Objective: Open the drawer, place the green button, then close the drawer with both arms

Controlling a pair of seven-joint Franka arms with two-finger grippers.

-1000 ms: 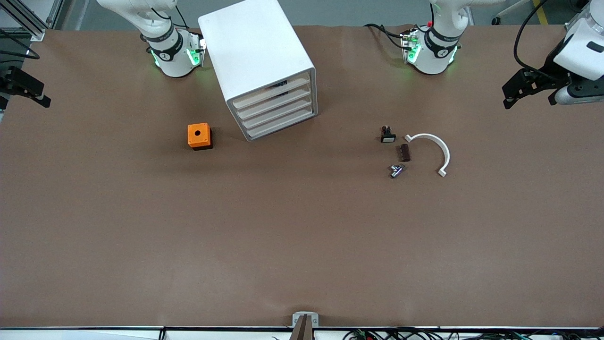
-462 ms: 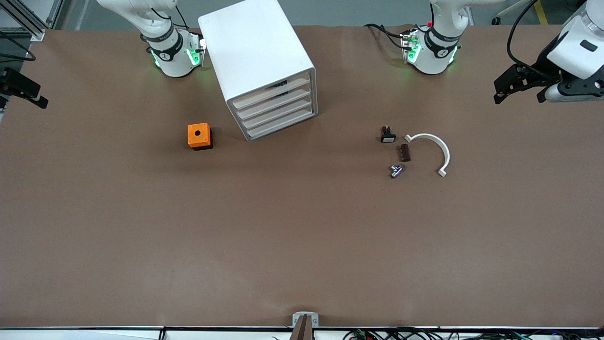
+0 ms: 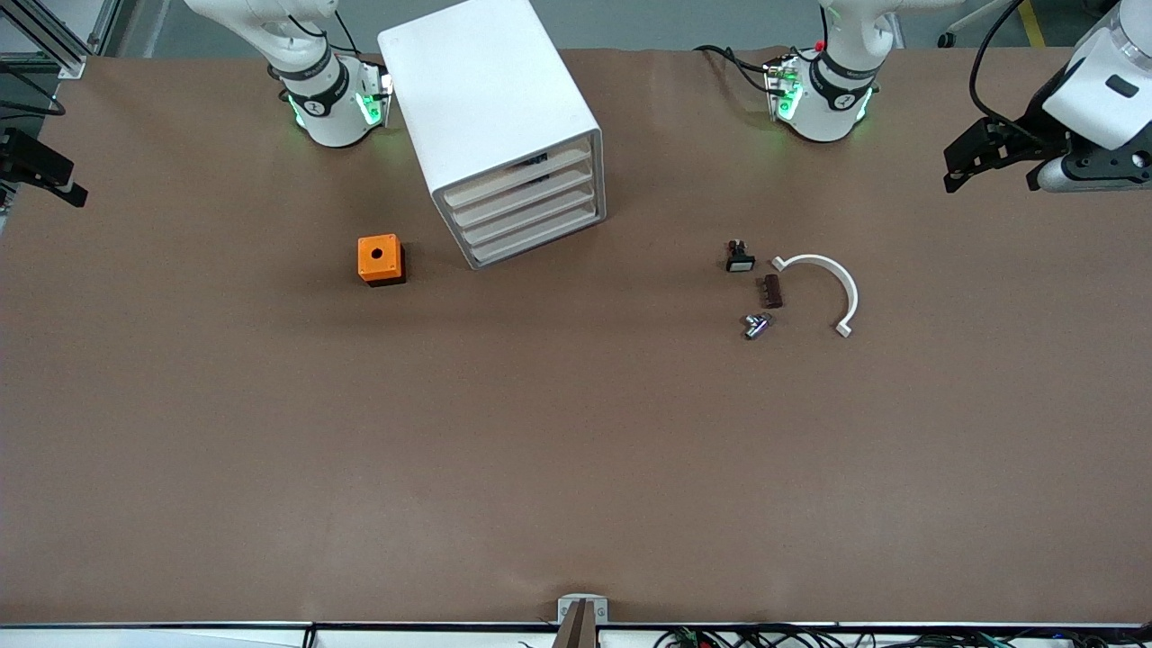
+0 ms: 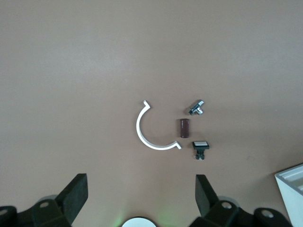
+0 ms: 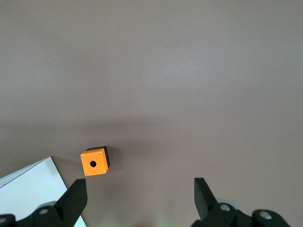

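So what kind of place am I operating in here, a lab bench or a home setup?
Most likely a robotics lab workbench: a wide table under plain brown covering, two arm bases bolted along one edge, cables trailing off, and small industrial parts laid out, like the orange cube and the white cabinet of drawers.

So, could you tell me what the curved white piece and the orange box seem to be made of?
The curved white piece looks like moulded plastic: matte, even white, thin uniform band, no metallic glint. The orange box also looks plastic, possibly printed or moulded: flat saturated orange top with a round hole and a dark base beneath it. Neither can be settled by sight alone.
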